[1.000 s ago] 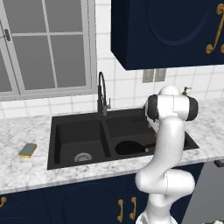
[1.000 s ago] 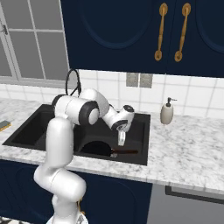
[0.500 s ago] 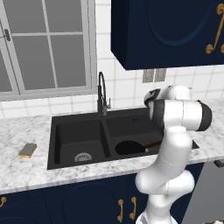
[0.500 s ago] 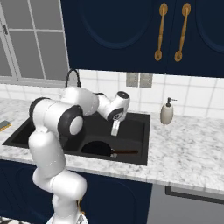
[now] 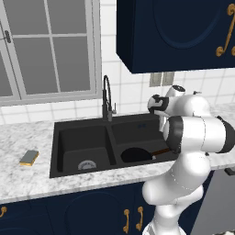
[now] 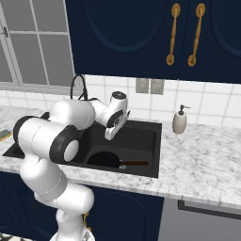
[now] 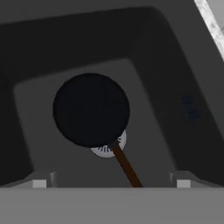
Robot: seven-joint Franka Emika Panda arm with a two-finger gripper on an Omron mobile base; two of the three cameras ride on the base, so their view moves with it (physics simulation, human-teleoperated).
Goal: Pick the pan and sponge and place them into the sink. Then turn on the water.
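Gripper (image 6: 109,137), jaws spread and empty, above the sink's (image 5: 57,133) right basin, where the pan (image 7: 91,109) already lies over the drain; sponge (image 5: 29,157), on the counter left of the sink, likely light and compressible; best pinched across its flat sides.

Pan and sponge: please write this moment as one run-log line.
pan: in right basin of sink | sponge: on counter, left of sink | gripper: open, above pan | water: off
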